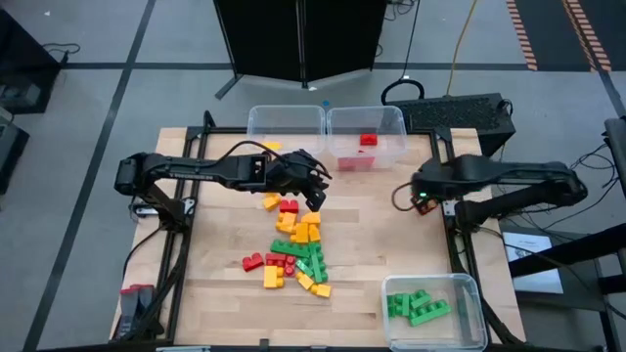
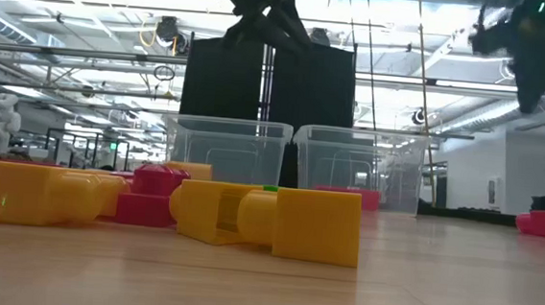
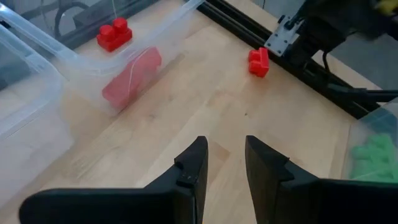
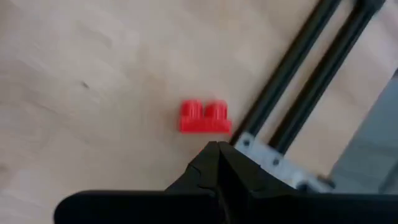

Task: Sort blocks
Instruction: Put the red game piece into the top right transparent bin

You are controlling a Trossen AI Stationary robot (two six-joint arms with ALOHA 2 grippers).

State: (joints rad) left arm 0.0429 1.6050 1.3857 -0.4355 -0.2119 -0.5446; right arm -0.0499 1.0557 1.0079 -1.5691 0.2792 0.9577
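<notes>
From the top-down camera, the blocks (image 1: 293,246) are mostly one messy heap in the middle of the wooden table (image 1: 372,235), little studded bricks in red, yellow-orange and green all jumbled together. A few green ones sit in the clear bin (image 1: 469,328) at the near right corner, and a red one sits in the right of the two clear bins (image 1: 391,122) at the far edge. The left gripper (image 1: 315,188) hangs just past the far end of the heap. The right gripper (image 1: 416,198) is over by the table's right edge, well apart from the pile.

Table-level camera: yellow bricks (image 2: 277,220) fill the foreground lying on their sides, with a red one (image 2: 149,197) tucked behind them and the two clear bins farther back.

Left wrist cam: its fingers (image 3: 193,171) are slightly parted with nothing between them, just bare wood. A red brick (image 3: 114,34) lies inside the bin ahead, and another red brick (image 3: 259,61) sits by the table's frame rail.

Right wrist cam: that claw is clenched tight, empty, with a lone red two-stud brick (image 4: 205,117) just in front of it on the wood, next to the black rail (image 4: 298,81).
</notes>
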